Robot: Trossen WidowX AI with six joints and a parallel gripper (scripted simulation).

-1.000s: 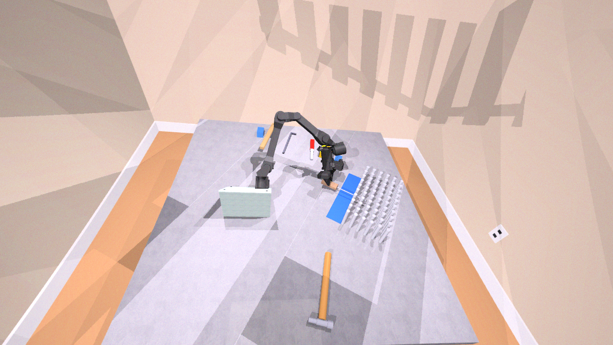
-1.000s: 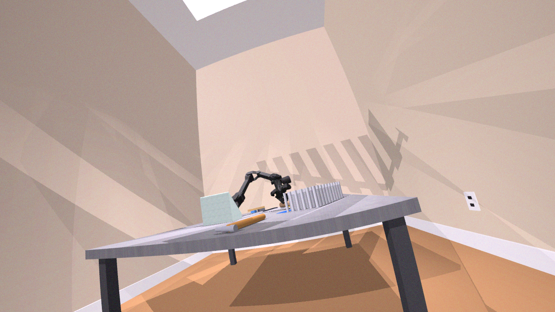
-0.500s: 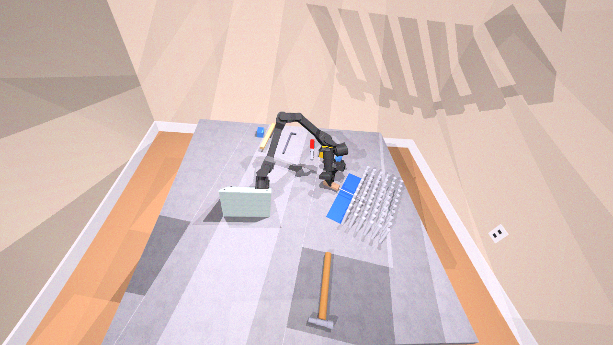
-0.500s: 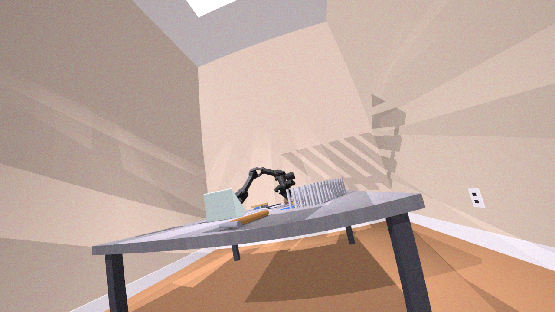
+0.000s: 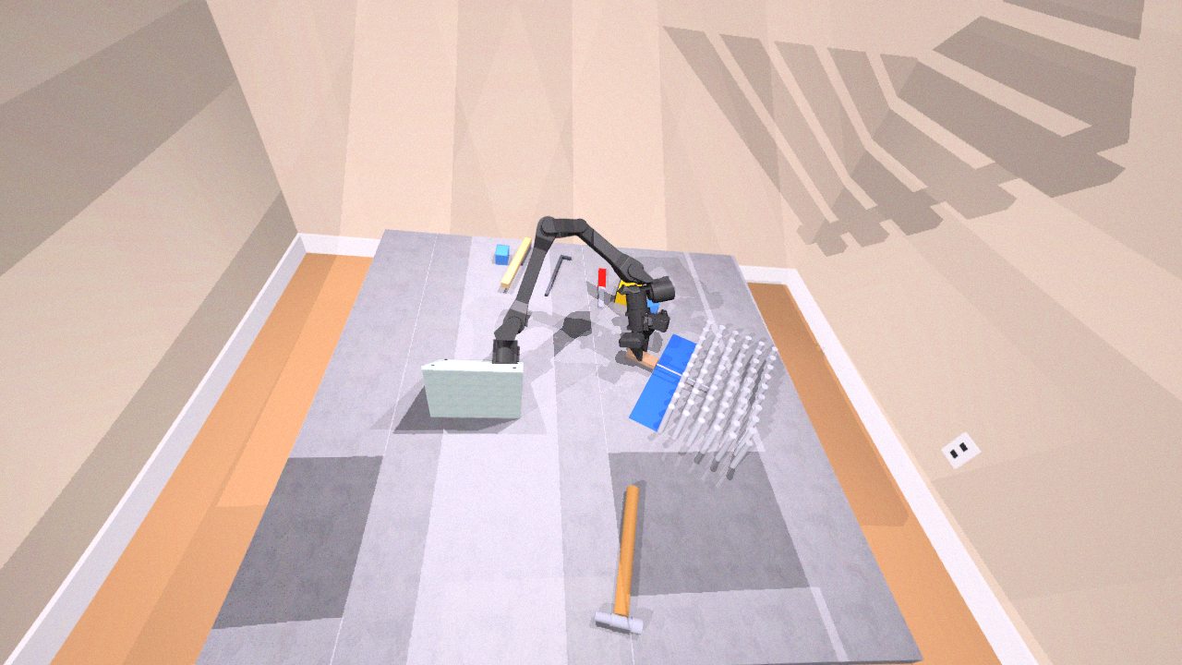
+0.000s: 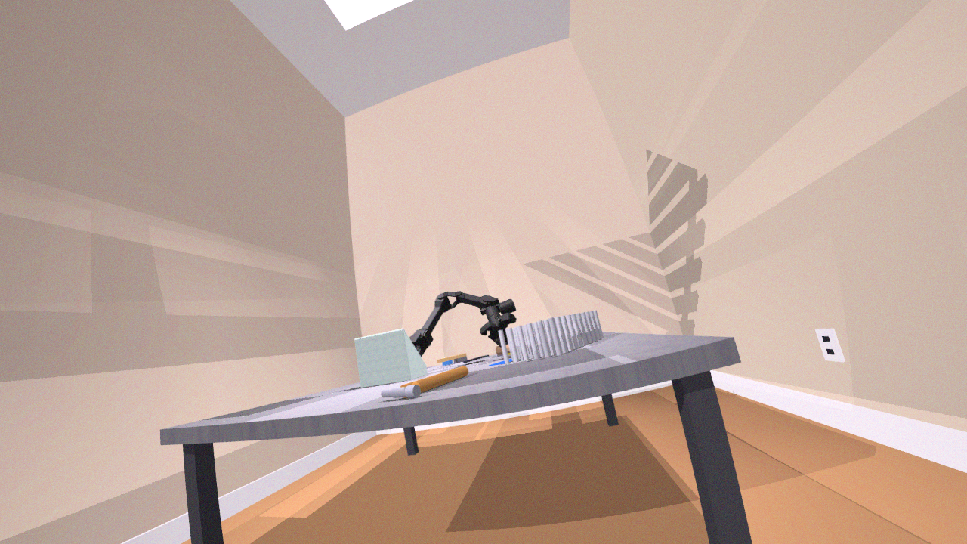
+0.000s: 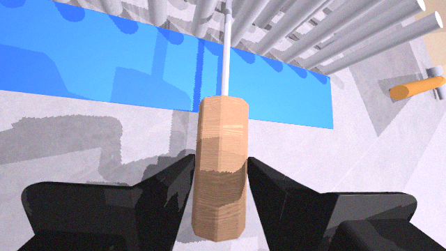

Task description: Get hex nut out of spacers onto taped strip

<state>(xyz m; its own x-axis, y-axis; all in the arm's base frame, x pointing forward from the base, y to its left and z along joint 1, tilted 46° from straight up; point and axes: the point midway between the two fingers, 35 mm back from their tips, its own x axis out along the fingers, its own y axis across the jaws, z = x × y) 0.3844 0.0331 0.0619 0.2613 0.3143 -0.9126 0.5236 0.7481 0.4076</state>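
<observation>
My gripper (image 7: 221, 161) (image 5: 638, 356) is shut on the wooden handle (image 7: 222, 146) (image 5: 644, 360) of a tool with a thin metal rod. The rod (image 7: 226, 59) (image 5: 670, 371) passes over the blue taped strip (image 7: 289, 94) (image 5: 653, 399) and enters between the standing metal spacers (image 7: 334, 42) (image 5: 727, 388) (image 6: 557, 338). The rod's far end is hidden among the spacers. The spacers that show stand upright in rows. My fingers are on the near side of the strip, outside the spacer field. The hex nut cannot be made out in any view.
A hammer (image 5: 628, 550) (image 6: 432, 381) (image 7: 418, 87) lies off the field's side. A pale green block (image 5: 474, 392) (image 6: 385, 358) stands by the arm's base. A blue cube (image 5: 502, 254), a yellow bar (image 5: 516, 264), a dark hooked tool (image 5: 554, 275) and a red-and-white item (image 5: 601, 279) lie at the back.
</observation>
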